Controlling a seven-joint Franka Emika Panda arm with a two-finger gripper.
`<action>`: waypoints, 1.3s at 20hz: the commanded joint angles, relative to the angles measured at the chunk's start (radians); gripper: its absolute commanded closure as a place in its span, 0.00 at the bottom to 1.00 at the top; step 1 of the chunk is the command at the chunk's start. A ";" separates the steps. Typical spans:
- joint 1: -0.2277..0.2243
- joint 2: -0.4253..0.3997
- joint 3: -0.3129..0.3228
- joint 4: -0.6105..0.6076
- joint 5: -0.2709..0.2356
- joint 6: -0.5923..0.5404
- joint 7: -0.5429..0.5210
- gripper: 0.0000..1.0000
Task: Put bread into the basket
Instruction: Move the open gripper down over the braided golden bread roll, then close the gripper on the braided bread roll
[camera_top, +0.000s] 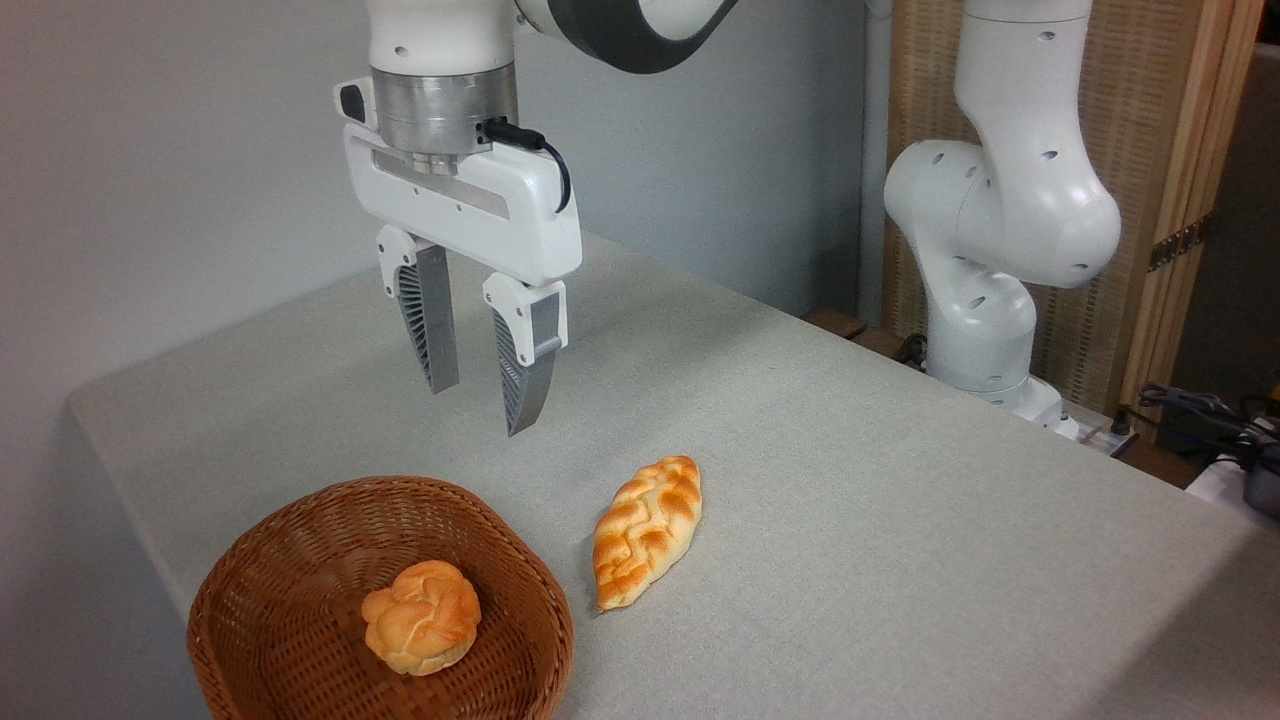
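Your gripper (483, 407) hangs above the counter (850, 500), fingers (432, 325) parted, grasping nothing. The bread (647, 530) lies on the counter just right of the basket (290, 600), not touching it. A round bun (421, 630) sits inside the basket

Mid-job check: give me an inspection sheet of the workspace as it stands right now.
Surface: table under a grey cloth, flat.
Job's things: bread lies on the cloth just right of the basket, not inside it.
Clutter: small round bun sits in the basket.
Claw: claw open, empty, hanging above the table behind the basket.
Cables: black cable on the claw body; more cables at far right.
Surroundings: grey wall, arm base, wooden screen.
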 joint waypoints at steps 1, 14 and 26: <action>0.005 -0.021 -0.008 -0.018 -0.009 -0.027 0.016 0.00; 0.010 -0.120 0.047 -0.325 -0.003 0.037 0.107 0.00; 0.004 -0.024 0.063 -0.371 -0.004 0.146 0.132 0.00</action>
